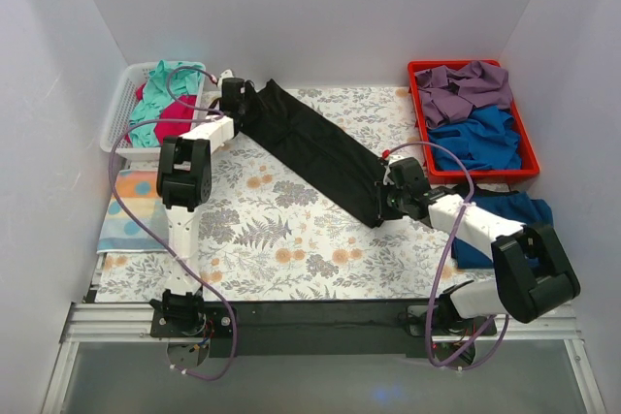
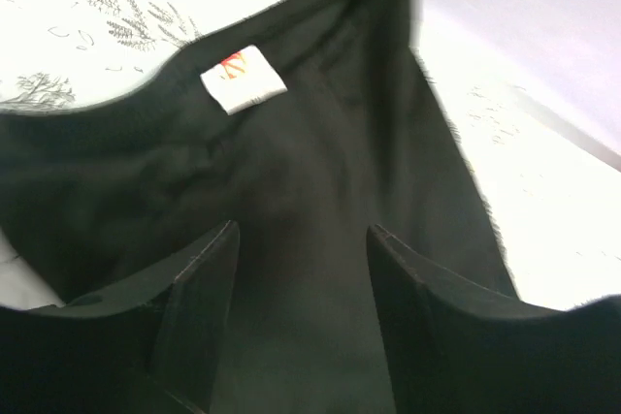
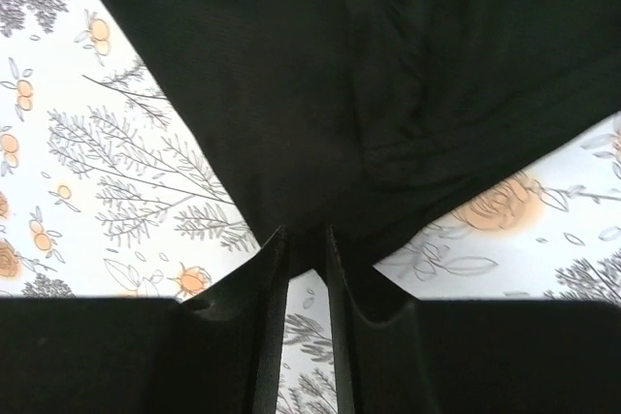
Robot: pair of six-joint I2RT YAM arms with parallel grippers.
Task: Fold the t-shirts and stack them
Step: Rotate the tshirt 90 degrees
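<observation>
A large black t-shirt (image 1: 315, 152) lies stretched in a long diagonal band across the floral sheet, from back left to middle right. My left gripper (image 1: 238, 99) is at its back-left end. In the left wrist view the left gripper (image 2: 303, 228) has its jaws wide apart over the black cloth (image 2: 320, 172), near the pale neck label (image 2: 243, 78). My right gripper (image 1: 388, 196) is at the near-right end. In the right wrist view the right gripper (image 3: 306, 232) is shut on the edge of the black shirt (image 3: 291, 75). A dark blue t-shirt (image 1: 505, 210) lies crumpled under the right arm.
A white basket (image 1: 116, 113) at the back left holds teal (image 1: 155, 128) and magenta (image 1: 182, 109) shirts. A red bin (image 1: 524, 174) at the back right holds purple and blue cloths. A pale dotted cloth (image 1: 131, 210) lies at the left edge. White walls enclose the table.
</observation>
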